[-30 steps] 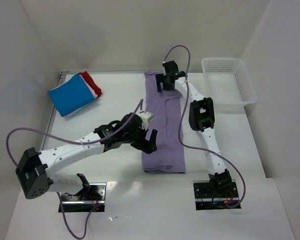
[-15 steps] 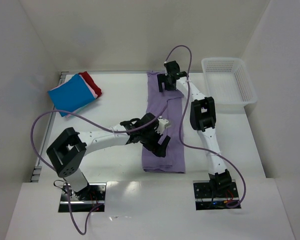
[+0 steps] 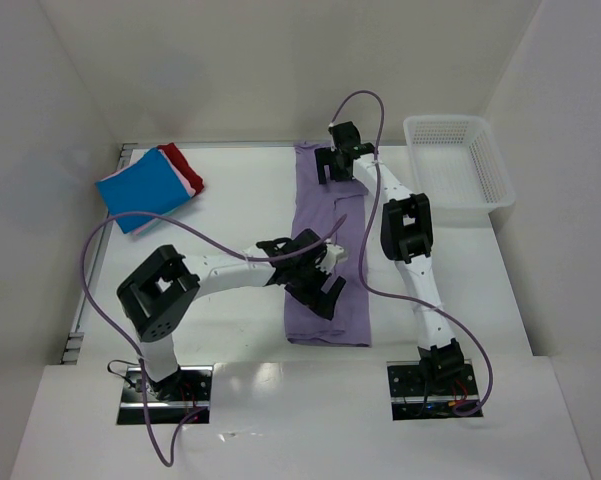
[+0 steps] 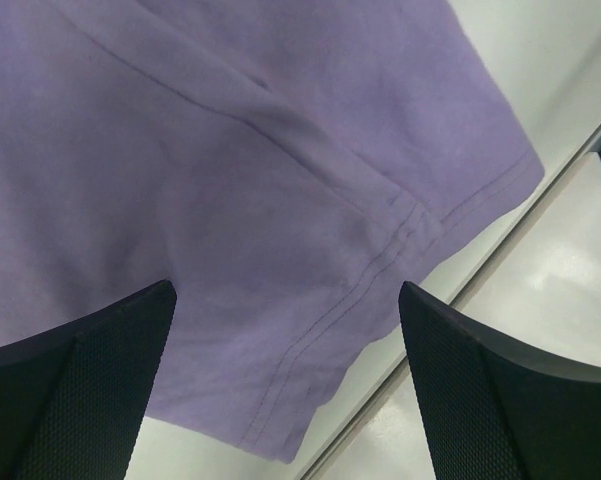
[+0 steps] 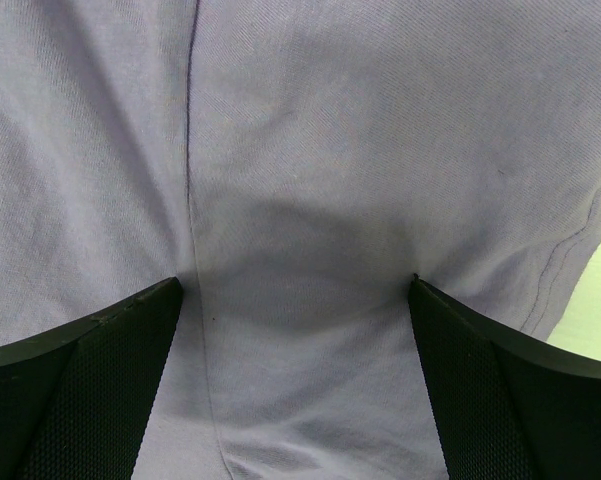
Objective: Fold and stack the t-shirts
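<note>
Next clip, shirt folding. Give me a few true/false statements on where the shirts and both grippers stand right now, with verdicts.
1. The lavender t-shirt lies as a long strip in the middle of the table. True.
2. The left gripper is shut on the shirt's near hem. False: its jaws stand open over the near end, with no cloth between them.
3. The right gripper is open over the shirt's far end. True.
4. The blue folded shirt sits in the white basket. False: it tops the stack at the table's far left, while the basket stands at the far right.
</note>
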You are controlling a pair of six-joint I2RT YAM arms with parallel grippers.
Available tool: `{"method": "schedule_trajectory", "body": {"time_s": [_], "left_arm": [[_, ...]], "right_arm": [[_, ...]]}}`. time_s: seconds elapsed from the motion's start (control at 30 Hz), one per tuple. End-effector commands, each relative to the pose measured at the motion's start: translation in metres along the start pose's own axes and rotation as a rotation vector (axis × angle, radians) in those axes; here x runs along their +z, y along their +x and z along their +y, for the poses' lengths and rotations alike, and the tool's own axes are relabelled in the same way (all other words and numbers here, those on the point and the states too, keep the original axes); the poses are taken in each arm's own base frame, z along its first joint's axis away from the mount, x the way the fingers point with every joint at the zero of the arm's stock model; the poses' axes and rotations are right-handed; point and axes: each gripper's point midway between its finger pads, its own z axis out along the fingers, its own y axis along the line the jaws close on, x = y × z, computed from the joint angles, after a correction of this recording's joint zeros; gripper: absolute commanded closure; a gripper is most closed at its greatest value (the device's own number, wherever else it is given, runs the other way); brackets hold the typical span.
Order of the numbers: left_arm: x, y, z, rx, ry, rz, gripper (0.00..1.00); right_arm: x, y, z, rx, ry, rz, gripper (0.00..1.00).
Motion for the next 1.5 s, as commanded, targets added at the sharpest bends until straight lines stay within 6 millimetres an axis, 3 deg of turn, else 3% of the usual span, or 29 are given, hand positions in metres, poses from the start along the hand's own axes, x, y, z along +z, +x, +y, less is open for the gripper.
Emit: {"method": "schedule_trajectory", "body": {"time_s": [0.0, 0.33, 0.63, 0.67, 0.73, 0.8, 0.87, 1.0, 1.17, 1.3, 1.47], "left_arm": [[0.003, 0.013, -0.001, -0.047, 0.0, 0.045, 0.0], [0.008, 0.052, 0.014, -0.179, -0.01, 0.157, 0.0], [0.005, 0.08, 0.022, -0.244, -0.063, 0.243, 0.0], [0.004, 0.09, 0.024, -0.254, -0.071, 0.269, 0.0], [-0.001, 0.097, 0.024, -0.258, -0.075, 0.28, 0.0], [-0.003, 0.106, 0.026, -0.268, -0.084, 0.306, 0.0], [-0.005, 0.112, 0.026, -0.273, -0.089, 0.32, 0.0], [-0.01, 0.126, 0.03, -0.289, -0.111, 0.342, 0.0], [-0.015, 0.135, 0.038, -0.33, -0.133, 0.345, 0.0], [-0.023, 0.125, 0.047, -0.371, -0.147, 0.297, 0.0], [-0.03, 0.121, 0.063, -0.434, -0.189, 0.266, 0.0]], "right_arm": [[-0.009, 0.02, 0.012, 0.0, -0.036, 0.081, 0.0], [-0.009, 0.017, 0.02, 0.003, -0.079, 0.068, 0.0], [-0.014, -0.001, 0.03, 0.014, -0.127, 0.028, 0.0], [-0.011, 0.005, 0.039, 0.004, -0.144, 0.04, 0.0], [-0.012, -0.004, 0.047, -0.002, -0.162, 0.015, 0.0], [-0.006, 0.005, 0.056, -0.011, -0.178, 0.04, 0.0], [-0.006, 0.004, 0.076, -0.034, -0.199, 0.032, 0.0], [0.0, 0.01, 0.091, -0.042, -0.212, 0.044, 0.0], [-0.003, 0.008, 0.097, -0.039, -0.219, 0.036, 0.0], [-0.005, 0.009, 0.105, -0.028, -0.233, 0.041, 0.0], [0.003, 0.012, 0.085, -0.03, -0.117, 0.038, 0.0]]}}
